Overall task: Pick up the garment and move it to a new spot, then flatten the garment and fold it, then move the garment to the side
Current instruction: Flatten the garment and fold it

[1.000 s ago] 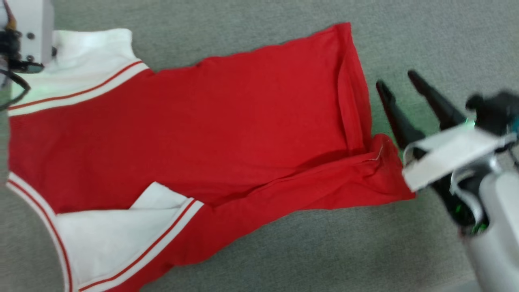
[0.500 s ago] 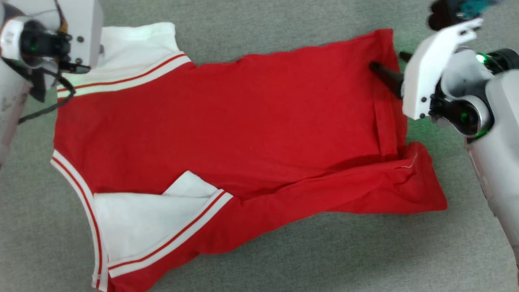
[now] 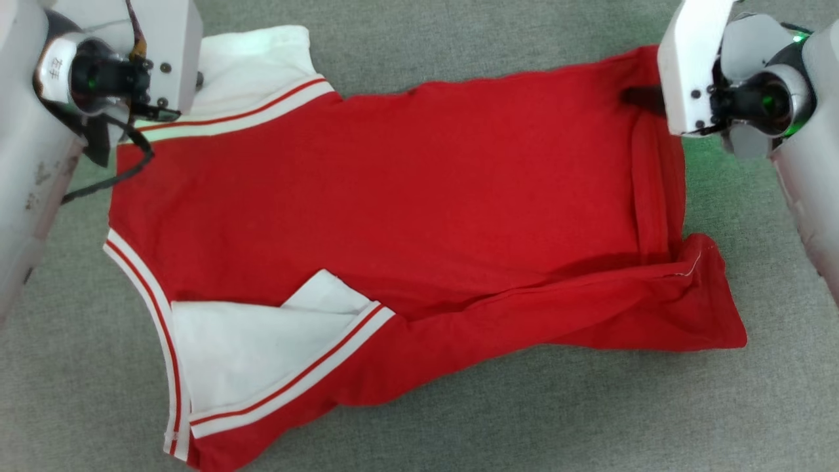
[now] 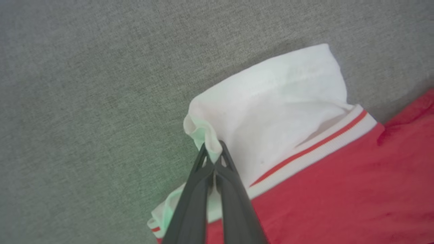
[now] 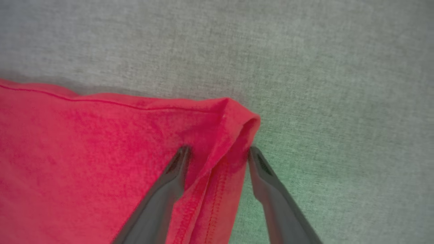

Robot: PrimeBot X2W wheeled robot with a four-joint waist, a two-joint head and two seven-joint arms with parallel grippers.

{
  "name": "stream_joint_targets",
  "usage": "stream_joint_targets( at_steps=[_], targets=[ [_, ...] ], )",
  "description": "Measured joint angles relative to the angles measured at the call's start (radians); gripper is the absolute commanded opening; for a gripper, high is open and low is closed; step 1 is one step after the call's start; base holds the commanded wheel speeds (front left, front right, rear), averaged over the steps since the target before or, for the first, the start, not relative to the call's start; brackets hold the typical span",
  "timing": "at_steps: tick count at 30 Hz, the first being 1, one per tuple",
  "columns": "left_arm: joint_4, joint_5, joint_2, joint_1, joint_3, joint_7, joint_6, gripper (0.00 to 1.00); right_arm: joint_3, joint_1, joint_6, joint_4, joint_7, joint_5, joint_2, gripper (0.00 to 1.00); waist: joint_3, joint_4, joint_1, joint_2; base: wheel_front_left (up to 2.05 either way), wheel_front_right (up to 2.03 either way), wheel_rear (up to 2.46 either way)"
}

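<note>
1. Surface of grey woven cloth point(image 3: 459, 426): carries everything, lies bare along the near and far sides in the head view.
2. Garment point(image 3: 426, 196): lies spread in the middle of that surface, plain red face up, sleeves toward the robot's left, hem toward its right; shows a long crease along the near side and a turned-over strip at the hem.
3. Near white sleeve point(image 3: 249, 347): lies folded in upon the red body, striped trim showing.
4. Far white sleeve point(image 3: 255, 72): sticks out past the red, bunched at its edge.
5. Right tool point(image 5: 218, 149): stands with fingers apart, straddling the far hem corner, one finger on the red cloth, the other just beside it over the grey.
6. Left tool point(image 4: 213, 151): clamps, fingers together, on the bunched edge of the far white sleeve.
</note>
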Motion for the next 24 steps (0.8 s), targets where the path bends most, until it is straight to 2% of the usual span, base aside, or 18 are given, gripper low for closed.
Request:
stream_joint_targets(
  at_steps=[5,10,14,19,24],
  targets=[
    [0.001,0.001,0.000,0.003,0.001,-0.021,0.003,0.00,-0.005,-0.031,0.000,0.054,-0.026,0.001,0.003,0.00,-0.004,0.004,0.0000,0.0000,0.00,0.00,0.00],
    [0.011,0.010,-0.003,0.004,0.016,-0.093,0.010,0.00,-0.015,-0.051,0.000,0.079,-0.149,0.001,0.015,0.00,-0.020,0.007,0.0000,0.0000,0.00,0.00,0.00],
    [0.013,0.006,-0.003,0.006,0.030,-0.140,-0.006,0.00,-0.001,-0.048,0.000,0.074,-0.228,0.030,0.012,0.00,-0.047,0.012,-0.0001,0.0000,0.00,0.00,0.00],
    [-0.027,-0.032,0.009,0.050,0.052,-0.169,-0.046,0.00,0.063,0.012,0.000,0.016,-0.282,0.093,-0.037,0.00,-0.096,0.020,-0.0001,0.0000,0.00,0.00,0.00],
    [-0.134,-0.074,0.081,0.142,0.071,-0.170,-0.053,0.00,0.120,0.090,0.000,-0.056,-0.326,0.157,-0.112,0.00,-0.154,0.031,0.0000,0.0000,0.00,0.00,0.00]
  ],
)
